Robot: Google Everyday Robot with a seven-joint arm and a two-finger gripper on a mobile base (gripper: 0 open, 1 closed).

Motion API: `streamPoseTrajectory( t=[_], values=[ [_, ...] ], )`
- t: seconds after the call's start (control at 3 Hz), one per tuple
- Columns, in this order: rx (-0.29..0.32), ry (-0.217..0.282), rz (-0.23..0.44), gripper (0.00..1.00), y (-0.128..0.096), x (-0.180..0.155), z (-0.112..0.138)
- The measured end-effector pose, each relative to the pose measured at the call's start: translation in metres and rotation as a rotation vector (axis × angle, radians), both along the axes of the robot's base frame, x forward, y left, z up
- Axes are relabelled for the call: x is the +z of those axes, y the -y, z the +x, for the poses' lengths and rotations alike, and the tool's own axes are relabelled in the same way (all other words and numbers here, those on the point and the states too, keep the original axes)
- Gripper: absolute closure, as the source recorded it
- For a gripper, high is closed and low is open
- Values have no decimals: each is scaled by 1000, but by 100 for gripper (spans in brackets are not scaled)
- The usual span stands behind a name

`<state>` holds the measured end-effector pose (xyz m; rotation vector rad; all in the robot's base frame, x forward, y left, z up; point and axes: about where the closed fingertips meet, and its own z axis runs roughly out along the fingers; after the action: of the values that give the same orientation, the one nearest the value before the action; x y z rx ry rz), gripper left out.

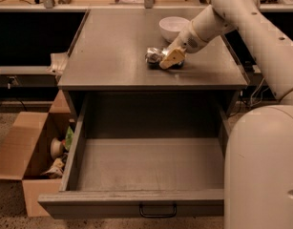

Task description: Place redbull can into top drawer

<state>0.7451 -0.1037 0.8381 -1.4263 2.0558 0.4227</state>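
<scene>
The redbull can (154, 56) is a small shiny silver can lying on its side on the grey cabinet top (112, 51), just in front of the white bowl. My gripper (171, 59) reaches down from the upper right with its yellowish fingers right at the can's right end, touching or straddling it. The top drawer (141, 175) is pulled wide open below the cabinet top. It is grey and deep, and its front panel carries a small dark bar handle (157, 211).
A white round bowl (173, 27) stands behind the can. An open brown cardboard box (26, 156) with odd items sits on the floor left of the drawer. My white arm and base (260, 166) fill the right side. Desks with clutter stand behind.
</scene>
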Motion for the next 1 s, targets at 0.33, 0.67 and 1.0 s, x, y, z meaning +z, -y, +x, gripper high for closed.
streamPoseTrajectory(
  t=[0.33, 0.67, 1.0],
  values=[
    [0, 1, 0, 74, 0, 4, 0],
    [25, 104, 44, 100, 5, 45, -35],
    [10, 192, 105, 100, 15, 88, -97]
  ],
)
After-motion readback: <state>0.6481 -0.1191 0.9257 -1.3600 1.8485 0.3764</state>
